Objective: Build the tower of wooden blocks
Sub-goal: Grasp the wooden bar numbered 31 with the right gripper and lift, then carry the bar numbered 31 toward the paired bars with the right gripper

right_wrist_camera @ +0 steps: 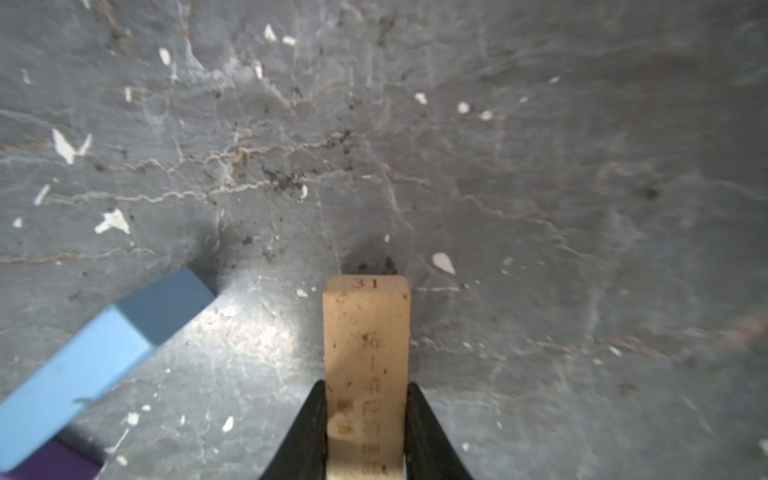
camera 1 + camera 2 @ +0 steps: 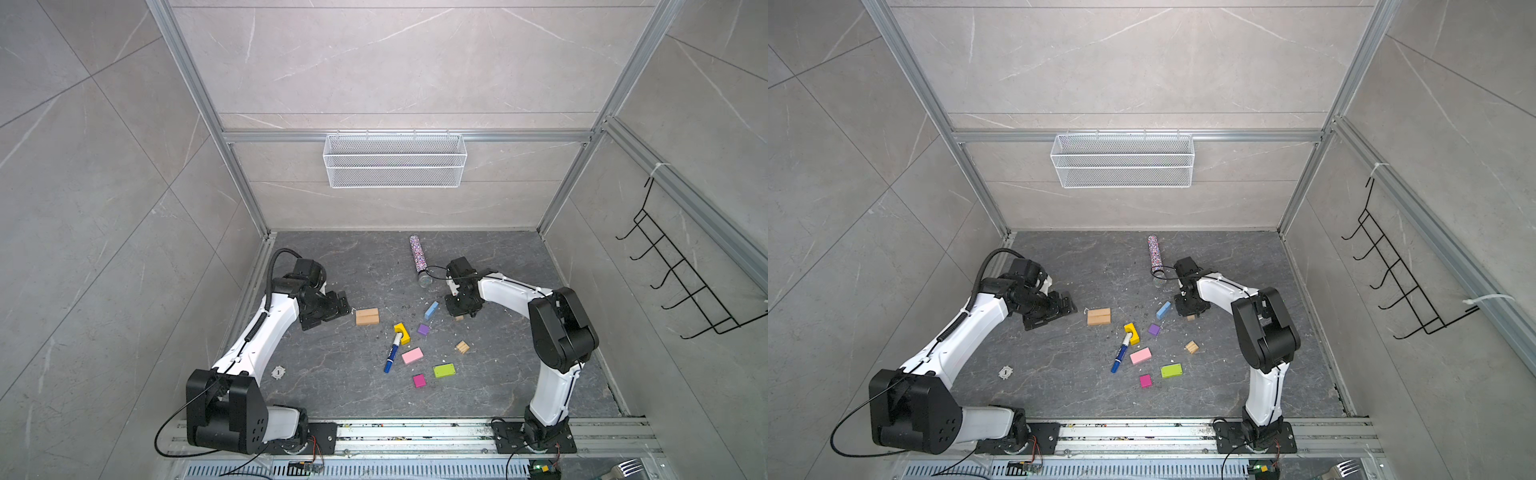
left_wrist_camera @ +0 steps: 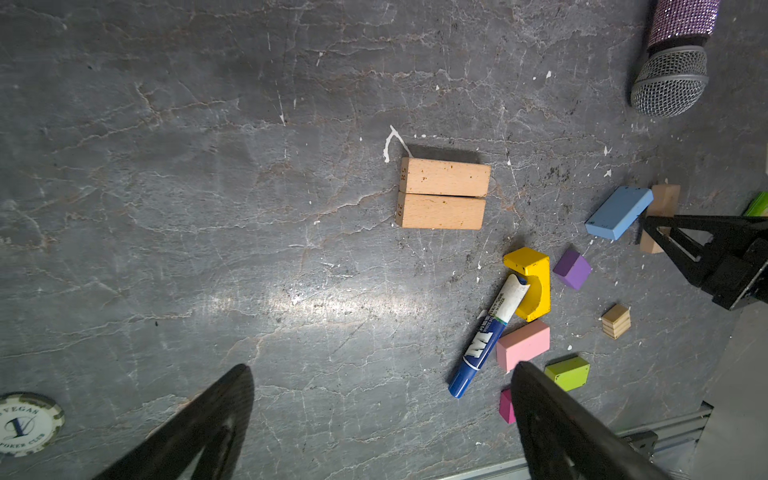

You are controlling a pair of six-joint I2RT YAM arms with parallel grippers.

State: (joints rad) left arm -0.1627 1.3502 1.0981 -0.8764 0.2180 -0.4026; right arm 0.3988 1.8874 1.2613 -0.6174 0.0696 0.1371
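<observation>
Two tan bars point(image 2: 367, 316) point(image 3: 442, 193) lie side by side on the floor, their tops bare. My left gripper point(image 2: 347, 305) point(image 3: 381, 368) hangs open just left of them, holding nothing. My right gripper point(image 2: 461, 311) point(image 1: 365, 386) is shut on a third tan bar point(image 1: 365, 332) down at the floor. The light-blue block point(image 2: 431, 310) point(image 1: 104, 353) lies close beside it. Loose on the floor are the yellow arch point(image 2: 401, 332), purple block point(image 2: 423, 330), pink block point(image 2: 412, 355), lime-green block point(image 2: 444, 370), magenta block point(image 2: 419, 380) and tan cube point(image 2: 462, 347).
A blue-and-white marker pen point(image 2: 392, 353) lies with its tip in the yellow arch. A glittery tube point(image 2: 419, 259) lies behind my right gripper. A poker chip point(image 2: 278, 372) sits front left. A wire basket point(image 2: 395, 160) hangs on the back wall.
</observation>
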